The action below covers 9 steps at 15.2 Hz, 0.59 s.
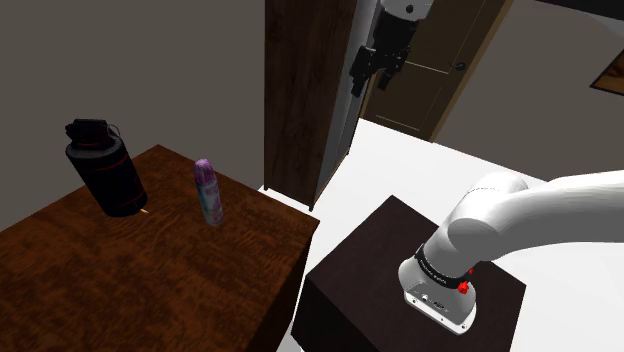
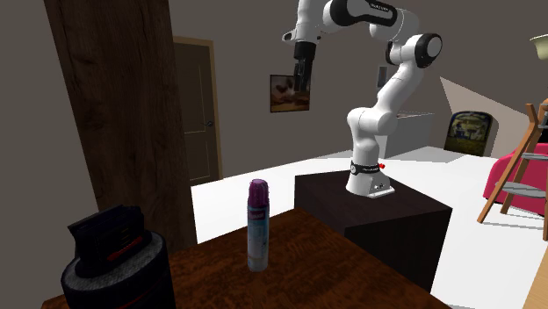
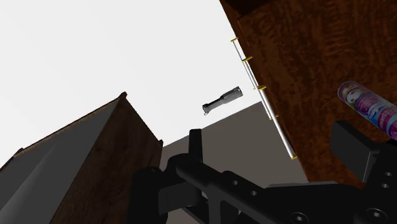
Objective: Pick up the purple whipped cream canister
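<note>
Black fingers loom right up against the wrist camera, and the gripper has them spread well apart: the claw is open, clasping nothing. Just past the right-hand finger sits the whipped cream canister, on a dark wood table.

Now the canister itself: it stands upright, well in from the table's edges, in the shoulder view. It's slim, with a rounded purple cap and a pale body printed in pink with touches of teal, clear in the second exterior view. Beside it, toward the shoulder view's left, is a squat black jug with a red band near its top, apart from the canister. Both rest on the table.

Moving outward, a tall dark wooden cabinet rises behind the table, with a brown door beyond it.

And the arm: from its base on the dark stand it climbs, bends back at the elbow, then reaches toward the second exterior view's left. The hand hangs down, the gripper high in the air, well apart from canister and table. In the shoulder view the gripper is up in front of the cabinet's edge.
</note>
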Each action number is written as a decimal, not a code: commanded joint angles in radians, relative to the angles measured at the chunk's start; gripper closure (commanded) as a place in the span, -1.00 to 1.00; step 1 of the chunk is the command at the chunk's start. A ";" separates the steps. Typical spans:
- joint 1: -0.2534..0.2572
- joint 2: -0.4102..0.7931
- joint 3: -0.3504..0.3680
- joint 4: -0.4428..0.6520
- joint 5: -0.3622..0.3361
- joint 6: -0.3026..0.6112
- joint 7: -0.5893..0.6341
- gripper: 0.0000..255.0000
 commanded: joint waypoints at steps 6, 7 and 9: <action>0.024 0.092 0.079 -0.020 0.040 0.122 0.080 -1.00; 0.028 0.113 0.095 -0.020 0.047 0.146 0.096 -1.00; 0.036 0.160 0.126 -0.017 0.057 0.194 0.129 -1.00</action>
